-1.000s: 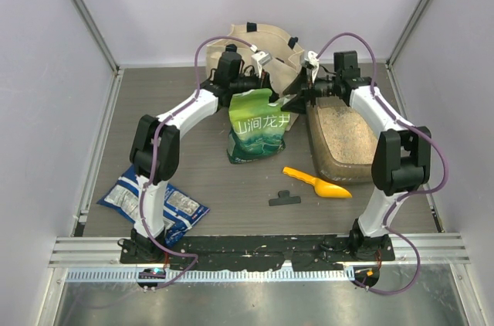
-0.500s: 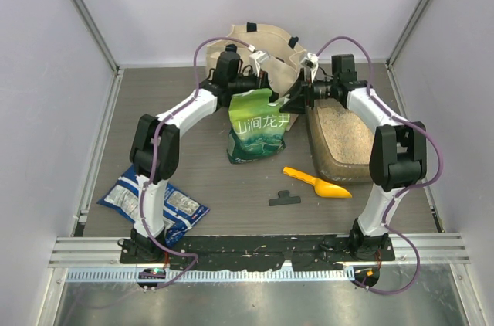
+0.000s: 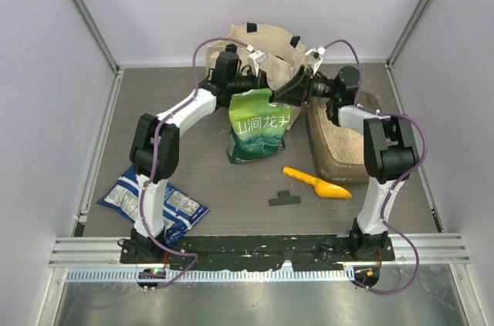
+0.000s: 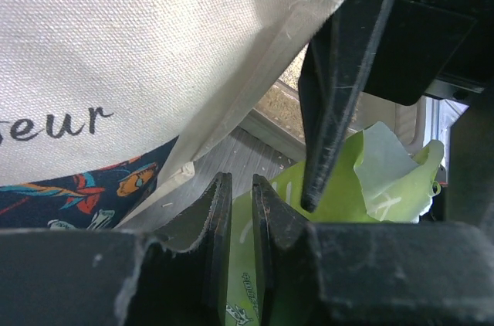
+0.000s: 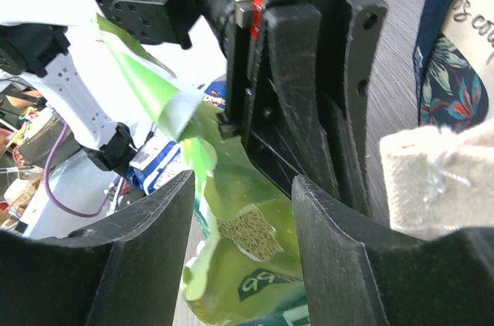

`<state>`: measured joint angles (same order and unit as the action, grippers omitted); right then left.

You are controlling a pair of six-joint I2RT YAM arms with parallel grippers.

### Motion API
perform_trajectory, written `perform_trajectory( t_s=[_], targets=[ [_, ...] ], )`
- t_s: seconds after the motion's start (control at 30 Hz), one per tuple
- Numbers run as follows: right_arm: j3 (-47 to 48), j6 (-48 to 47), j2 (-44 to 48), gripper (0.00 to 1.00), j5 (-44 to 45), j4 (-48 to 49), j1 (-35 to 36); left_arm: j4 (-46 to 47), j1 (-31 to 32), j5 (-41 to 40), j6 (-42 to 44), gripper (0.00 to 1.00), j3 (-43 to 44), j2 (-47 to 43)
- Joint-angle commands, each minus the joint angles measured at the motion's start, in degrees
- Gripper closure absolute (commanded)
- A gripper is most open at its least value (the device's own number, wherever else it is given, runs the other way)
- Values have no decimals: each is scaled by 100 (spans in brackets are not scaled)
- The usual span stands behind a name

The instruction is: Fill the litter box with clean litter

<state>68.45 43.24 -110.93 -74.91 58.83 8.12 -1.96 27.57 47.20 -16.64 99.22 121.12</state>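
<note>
White walls close in a grey wood-grain table [image 3: 201, 179], with a cream tote bag [image 3: 270, 40] slumped at the far side. The litter box [image 3: 340, 178] lies on the right. A pale layer of litter [image 3: 336, 140] already lies in it. Just left of the box stands a green pouch [image 3: 258, 129].

The left gripper [image 3: 265, 86] pinches the pouch's top edge, its jaws nearly together on the film. The right gripper [image 3: 293, 91] faces it with jaws apart, straddling the crumpled mouth of the pouch.

Several risks follow from this crowding:
- The right fingers [image 5: 154, 225] sit very close to the left gripper's body and could bite on it rather than on the film.
- They could seize only one wall of the mouth, so that a pull tears the film or slips off.
- The tote's cloth hangs just behind both grippers and could be caught up.
- Uneven pulling would likely tip the pouch and spill granules on the table short of the box.
- A yellow scoop [image 3: 318, 184] and a black clip [image 3: 283, 199] lie near, where a toppled pouch would land.
</note>
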Motion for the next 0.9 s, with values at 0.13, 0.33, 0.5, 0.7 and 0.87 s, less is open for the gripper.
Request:
perform_trajectory(
  t_s=[0.13, 0.33, 0.5, 0.7, 0.87],
  targets=[
    [-68, 905, 72, 39, -67, 1456, 67, 160, -41, 96, -76, 80, 177, -62],
    [289, -1066, 624, 37, 1193, -1515, -56, 38, -50, -26, 47, 81, 238, -88],
    [670, -2560, 943, 26, 1779, -2477, -169, -85, -68, -123, 117, 80, 423, -62],
    [741, -1890, 1099, 13, 1375, -1823, -434, -401, -129, -238, 416, 80, 607, -45],
    [135, -2345, 1697, 4, 1198, -2408, -425, -665, -182, -273, 653, 80, 713, -71]
  ],
)
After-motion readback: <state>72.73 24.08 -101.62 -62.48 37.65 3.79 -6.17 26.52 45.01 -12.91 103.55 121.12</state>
